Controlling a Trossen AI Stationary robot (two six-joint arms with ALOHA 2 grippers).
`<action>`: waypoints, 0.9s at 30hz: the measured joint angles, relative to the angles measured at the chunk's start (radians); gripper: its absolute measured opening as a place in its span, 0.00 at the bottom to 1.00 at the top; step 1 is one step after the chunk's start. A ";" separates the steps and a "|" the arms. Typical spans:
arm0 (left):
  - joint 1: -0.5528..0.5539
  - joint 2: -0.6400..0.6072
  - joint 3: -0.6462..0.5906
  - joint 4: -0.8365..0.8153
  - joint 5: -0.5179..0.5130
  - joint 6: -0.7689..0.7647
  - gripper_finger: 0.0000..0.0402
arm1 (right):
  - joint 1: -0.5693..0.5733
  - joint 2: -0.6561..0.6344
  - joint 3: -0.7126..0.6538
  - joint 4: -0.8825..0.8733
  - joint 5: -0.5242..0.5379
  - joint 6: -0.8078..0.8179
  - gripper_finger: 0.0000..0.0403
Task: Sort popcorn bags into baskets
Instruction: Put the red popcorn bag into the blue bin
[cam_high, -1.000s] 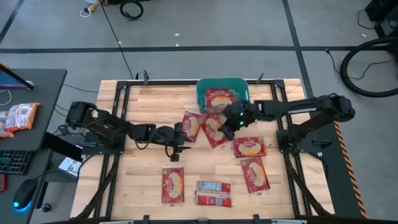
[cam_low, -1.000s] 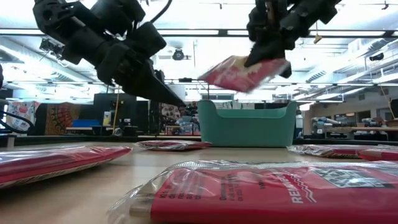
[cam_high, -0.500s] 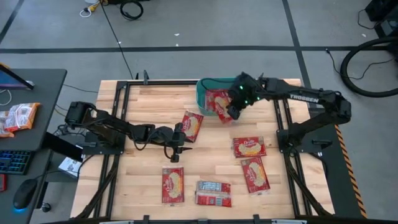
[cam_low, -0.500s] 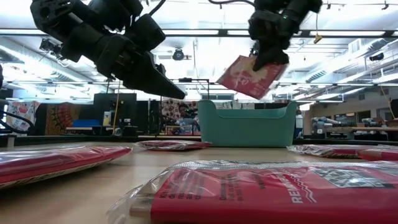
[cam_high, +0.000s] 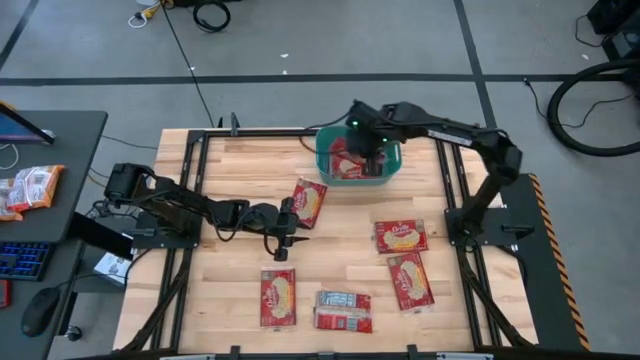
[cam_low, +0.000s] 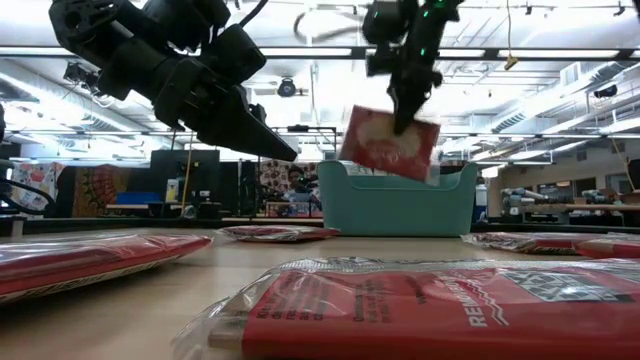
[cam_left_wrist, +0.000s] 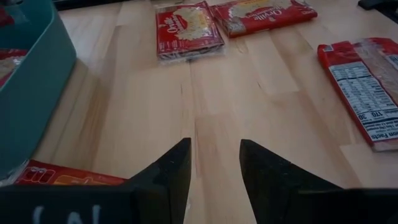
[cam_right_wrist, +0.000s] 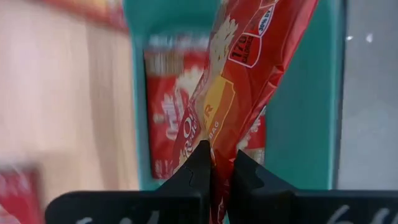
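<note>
The wooden slat table (cam_high: 230, 165) sits on a grey floor crossed by dark lines, with a desk (cam_high: 50, 200) to one side; the low view looks into a bright workshop with ceiling lights. At the table's far edge stands the teal bin (cam_high: 325, 152), and directly over it hangs the right gripper (cam_high: 362, 140), its fingers pinched on a red popcorn bag (cam_low: 388, 142) that dangles tilted below them, above the bin's rim. In the right wrist view that bag's print is warped but partly readable. Beneath it a second bag (cam_right_wrist: 168, 121) lies flat in the bin, blurred. The left gripper (cam_high: 290, 222) hovers mid-table, fingers spread with nothing between them, a bag (cam_high: 309, 201) just beside it. Ahead of its fingers lies a bag (cam_left_wrist: 188, 28) whose logo reads partly "Orville", and off to one side another (cam_left_wrist: 367, 81) shows its grey-white nutrition panel, cut off at the frame's edge. The nearest bag (cam_low: 420, 310) in the low view shows "REMAR", partly cropped.
</note>
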 joint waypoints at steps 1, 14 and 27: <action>0.000 0.000 0.000 -0.001 0.000 0.000 0.35 | -0.004 0.020 0.002 -0.007 0.007 -0.028 0.06; 0.000 0.000 0.000 -0.007 0.000 -0.002 0.35 | -0.010 0.168 0.004 -0.072 -0.014 -0.249 0.06; 0.000 0.000 0.001 -0.007 0.000 -0.002 0.35 | -0.047 0.185 0.004 0.011 -0.005 -0.247 0.18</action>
